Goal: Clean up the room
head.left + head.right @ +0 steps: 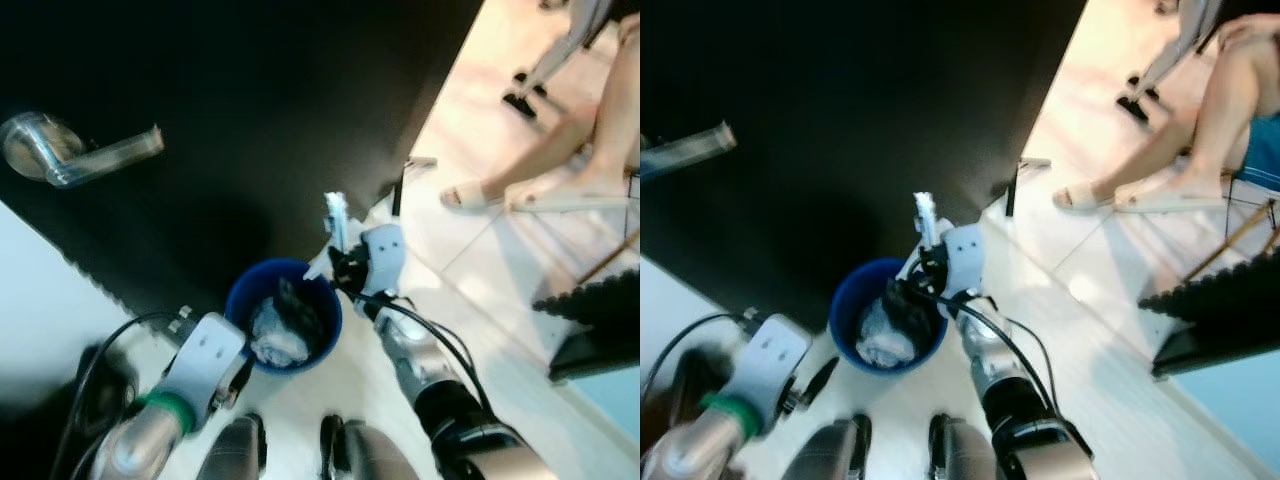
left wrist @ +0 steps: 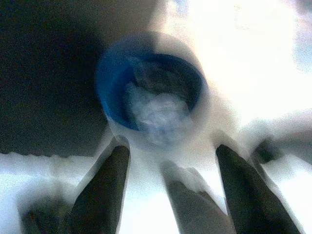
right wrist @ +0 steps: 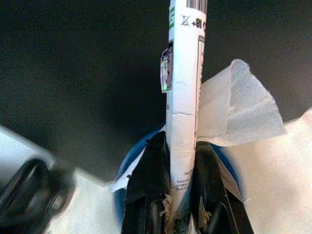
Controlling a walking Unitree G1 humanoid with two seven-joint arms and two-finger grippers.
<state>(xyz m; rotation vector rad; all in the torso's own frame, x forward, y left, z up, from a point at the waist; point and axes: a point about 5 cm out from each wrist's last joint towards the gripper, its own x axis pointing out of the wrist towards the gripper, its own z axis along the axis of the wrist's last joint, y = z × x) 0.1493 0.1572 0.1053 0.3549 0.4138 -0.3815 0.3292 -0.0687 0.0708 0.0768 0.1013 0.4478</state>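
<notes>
Right pincer (image 3: 181, 195) is clamped on a flattened white carton (image 3: 185, 97), blue bin (image 1: 285, 315) just below it; left pincer (image 2: 170, 185) spread open nearby.

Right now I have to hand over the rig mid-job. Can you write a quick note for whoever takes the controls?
Right hand: shut on a flattened white carton with a scrap of tissue, held at the rim of the blue bin.
Left hand: open, holding nothing, just short of the bin.
Bin stands on the pale floor against the dark door; it already holds crumpled rubbish.
Left: drop the carton and tissue in. A seated person's feet are nearby, ahead to the right.
</notes>
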